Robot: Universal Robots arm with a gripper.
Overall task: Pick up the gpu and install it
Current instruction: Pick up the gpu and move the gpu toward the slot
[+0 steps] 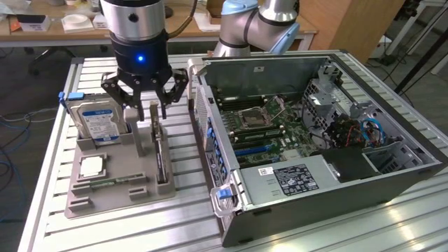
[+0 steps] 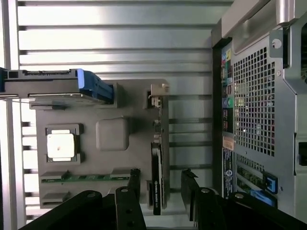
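The gpu (image 1: 161, 157) stands on its long edge in a slot of the grey holder tray (image 1: 105, 202) on the exterior view's left. Its silver bracket is at the far end. My gripper (image 1: 145, 114) hangs above the card's middle, open and holding nothing. In the wrist view the gpu (image 2: 157, 153) appears edge-on as a thin dark strip, with its bracket (image 2: 157, 91) at one end. The two black fingers (image 2: 133, 184) of my gripper (image 2: 160, 189) stand on either side of the card's other end, apart from it.
The tray (image 2: 91, 110) also holds a silver hard drive with a blue label (image 1: 98, 123), a square processor (image 1: 91, 167) and a green memory stick (image 1: 112, 182). The open computer case (image 1: 315, 173) lies on the exterior view's right, motherboard (image 1: 266, 126) exposed. Its perforated rear panel (image 2: 254, 105) is close by.
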